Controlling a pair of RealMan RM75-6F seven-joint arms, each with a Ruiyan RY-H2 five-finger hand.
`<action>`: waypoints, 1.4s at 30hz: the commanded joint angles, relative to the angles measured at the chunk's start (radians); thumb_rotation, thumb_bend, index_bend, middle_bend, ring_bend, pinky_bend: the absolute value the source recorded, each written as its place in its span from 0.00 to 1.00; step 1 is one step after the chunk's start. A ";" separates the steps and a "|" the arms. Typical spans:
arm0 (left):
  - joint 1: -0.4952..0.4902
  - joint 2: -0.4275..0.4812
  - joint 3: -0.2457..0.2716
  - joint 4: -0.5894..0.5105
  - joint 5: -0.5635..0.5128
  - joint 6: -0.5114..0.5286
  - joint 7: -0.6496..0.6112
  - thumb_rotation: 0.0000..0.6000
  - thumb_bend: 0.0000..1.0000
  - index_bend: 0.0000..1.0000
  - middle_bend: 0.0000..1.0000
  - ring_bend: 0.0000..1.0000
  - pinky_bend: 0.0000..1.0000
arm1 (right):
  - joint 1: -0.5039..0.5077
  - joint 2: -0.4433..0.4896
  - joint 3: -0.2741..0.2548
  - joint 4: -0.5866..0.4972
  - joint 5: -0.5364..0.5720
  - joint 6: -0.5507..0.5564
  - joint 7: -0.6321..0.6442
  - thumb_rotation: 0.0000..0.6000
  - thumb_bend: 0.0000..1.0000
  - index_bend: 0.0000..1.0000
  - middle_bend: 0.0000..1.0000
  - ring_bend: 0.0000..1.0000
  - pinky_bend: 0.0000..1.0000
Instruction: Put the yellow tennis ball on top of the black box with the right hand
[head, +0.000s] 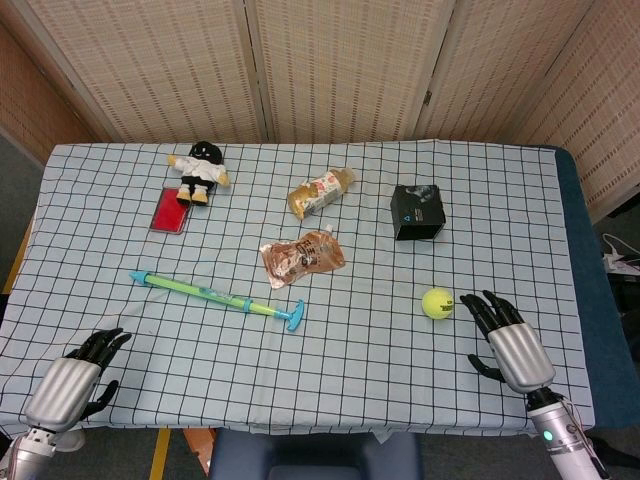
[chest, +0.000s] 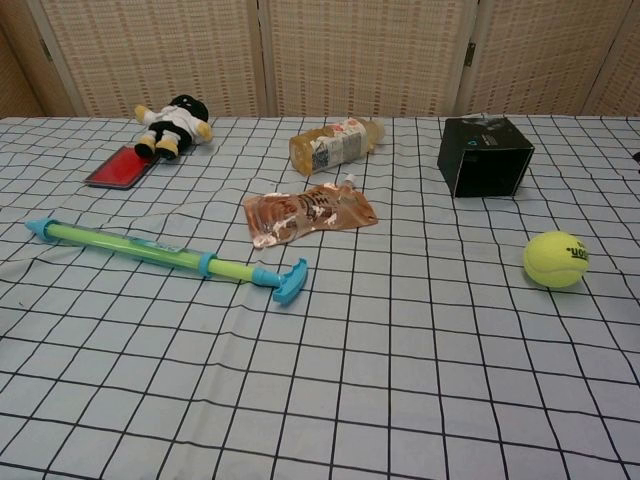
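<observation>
Tennis ball (head: 437, 302), yellow, sits on the checked tablecloth (head: 380, 350), toward the robot from the black box (head: 417, 211) and apart from it. Right hand (head: 505, 338) is just beside the ball, fingers spread and reaching toward it, holding nothing; can't tell if fingertips touch it. Left hand (head: 78, 375) hovers over the near left table edge, fingers apart, empty. Elsewhere on the cloth: water squirter (head: 215, 298), crumpled pouch (head: 302, 257), bottle (head: 320, 191) on its side, plush doll (head: 200, 170), red case (head: 170, 210). Chest view shows just a fingertip of the right hand.
</observation>
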 joint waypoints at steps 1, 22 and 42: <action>0.001 0.000 0.000 0.000 0.002 0.003 0.005 1.00 0.43 0.14 0.10 0.12 0.47 | -0.003 0.003 -0.004 0.001 -0.009 -0.001 -0.004 1.00 0.14 0.07 0.09 0.00 0.13; 0.015 0.010 -0.003 -0.013 -0.001 0.028 0.002 1.00 0.43 0.14 0.11 0.12 0.47 | -0.013 0.015 -0.004 0.010 -0.058 0.004 0.033 1.00 0.18 0.06 0.09 0.00 0.15; 0.014 0.014 -0.001 -0.015 0.012 0.029 -0.016 1.00 0.43 0.14 0.11 0.12 0.47 | -0.023 -0.040 0.034 -0.023 -0.081 0.036 -0.113 1.00 0.97 0.98 0.81 0.87 1.00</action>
